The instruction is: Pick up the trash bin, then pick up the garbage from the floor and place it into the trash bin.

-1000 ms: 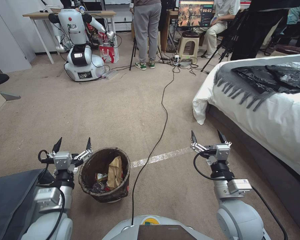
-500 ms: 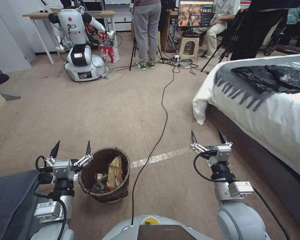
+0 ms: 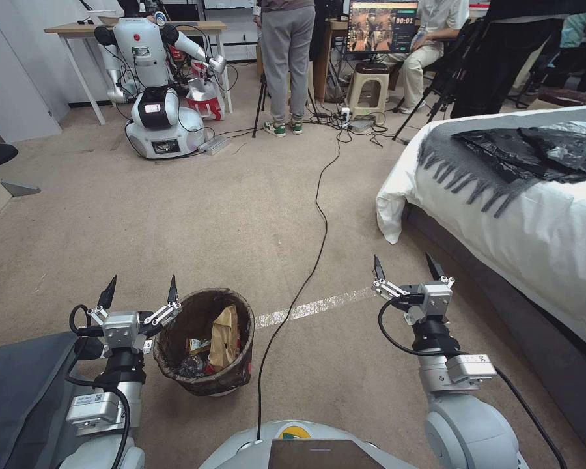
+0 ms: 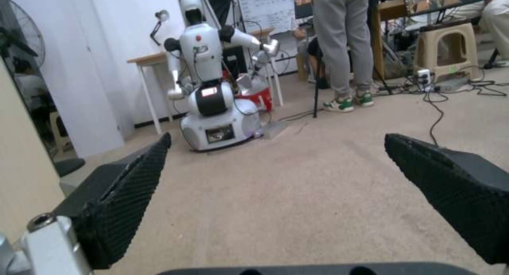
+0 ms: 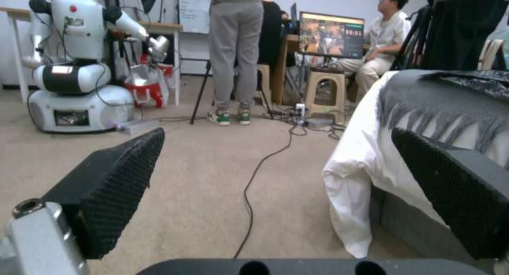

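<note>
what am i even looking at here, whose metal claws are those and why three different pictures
The claws belong to a wheeled two-armed robot, and all three pictures are its own cameras. The head view looks down at carpet: the left gripper and right gripper are both open and hold nothing. Beside the left gripper stands the trash bin with litter inside, including a tan paper bag. The other pictures come from wrist cameras, looking out between each gripper's black fingers. A bed is at right; another robot stands farther off.
</note>
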